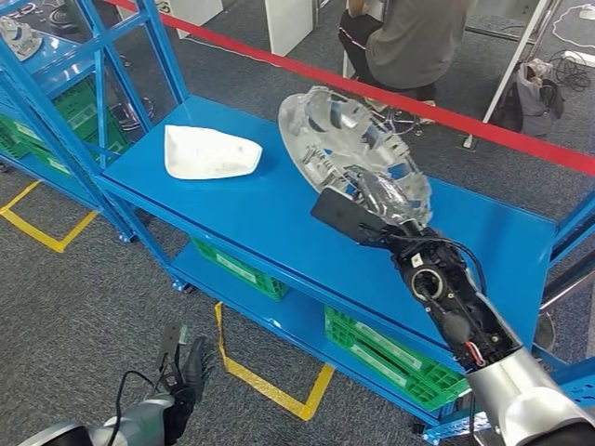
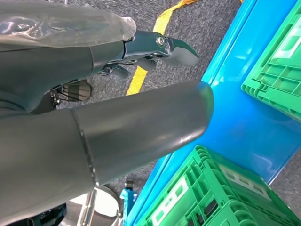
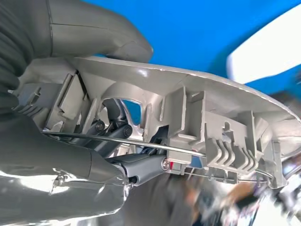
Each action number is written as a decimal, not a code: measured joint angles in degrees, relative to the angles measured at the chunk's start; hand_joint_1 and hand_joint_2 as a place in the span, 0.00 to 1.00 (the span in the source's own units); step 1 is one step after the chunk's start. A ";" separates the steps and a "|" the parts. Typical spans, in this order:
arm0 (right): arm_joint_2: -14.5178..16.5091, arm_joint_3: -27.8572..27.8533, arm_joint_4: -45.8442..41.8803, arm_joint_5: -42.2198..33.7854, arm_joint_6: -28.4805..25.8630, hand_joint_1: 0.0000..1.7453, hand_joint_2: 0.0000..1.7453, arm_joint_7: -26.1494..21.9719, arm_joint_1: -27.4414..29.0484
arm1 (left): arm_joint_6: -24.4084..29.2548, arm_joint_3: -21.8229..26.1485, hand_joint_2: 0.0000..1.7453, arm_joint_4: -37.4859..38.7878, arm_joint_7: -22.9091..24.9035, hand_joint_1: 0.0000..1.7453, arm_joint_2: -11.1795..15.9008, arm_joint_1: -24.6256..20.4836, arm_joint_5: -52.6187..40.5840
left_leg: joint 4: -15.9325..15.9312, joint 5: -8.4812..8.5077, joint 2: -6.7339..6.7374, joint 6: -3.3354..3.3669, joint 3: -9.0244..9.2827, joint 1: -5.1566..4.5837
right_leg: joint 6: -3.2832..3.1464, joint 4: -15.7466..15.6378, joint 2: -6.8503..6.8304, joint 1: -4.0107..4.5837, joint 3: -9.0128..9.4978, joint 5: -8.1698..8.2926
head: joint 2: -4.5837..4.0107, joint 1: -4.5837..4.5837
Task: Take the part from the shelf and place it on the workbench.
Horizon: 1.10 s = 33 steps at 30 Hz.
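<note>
A silver round part like a wheel cover (image 1: pixel 347 149) is lifted and tilted above the blue shelf top (image 1: pixel 281 223). My right hand (image 1: pixel 376 209) grips its near rim. Up close, the part's ribbed grey underside (image 3: pixel 199 127) sits between the thumb (image 3: pixel 106 37) and the darker fingers (image 3: pixel 142 167). A white curved part (image 1: pixel 209 152) lies flat on the shelf top at the left. My left hand (image 1: pixel 184 372) hangs low over the carpet in front of the shelf, holding nothing, with its dark fingers (image 2: pixel 160 47) held out.
Green crates (image 1: pixel 393 358) stand on the lower blue shelf (image 2: pixel 241 122). Yellow floor tape (image 1: pixel 270 386) runs along the grey carpet. A red barrier band (image 1: pixel 435 111) crosses behind the shelf, and a person sits beyond it (image 1: pixel 414 42). Blue racking (image 1: pixel 63 102) rises at the left.
</note>
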 joint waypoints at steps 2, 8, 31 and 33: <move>-0.42 -0.59 -1.58 -7.19 2.10 1.00 1.00 -1.10 0.00 | 0.03 0.00 0.00 0.01 -0.03 0.00 0.04 0.03 -0.21 | 0.00 0.00 -0.02 0.00 -0.02 0.00 | 0.00 0.00 -0.04 0.00 -0.01 0.00 | 0.00 0.00; -2.29 -1.50 -6.57 -20.10 4.70 1.00 1.00 -2.06 -0.53 | 1.97 0.00 0.00 0.02 -1.07 0.00 0.23 -0.06 -2.45 | 0.01 0.00 -0.02 0.00 -0.04 0.00 | 0.00 -0.01 -0.05 -0.01 -0.01 0.00 | 0.00 0.02; -9.25 -2.18 -20.13 -34.08 8.18 1.00 1.00 -2.81 -0.26 | -1.26 0.00 0.00 0.02 0.19 0.00 0.27 -0.69 -0.68 | 0.03 -0.01 -0.01 0.01 -0.06 0.00 | 0.01 -0.03 -0.04 -0.02 -0.03 0.00 | 0.00 0.01; -9.73 -2.31 -20.94 -34.30 8.29 1.00 1.00 -2.82 -0.10 | -1.26 0.00 0.00 0.02 0.20 0.00 0.27 -0.73 -0.64 | 0.03 -0.01 -0.01 0.01 -0.06 0.00 | 0.01 -0.03 -0.04 -0.02 -0.03 0.00 | 0.00 0.01</move>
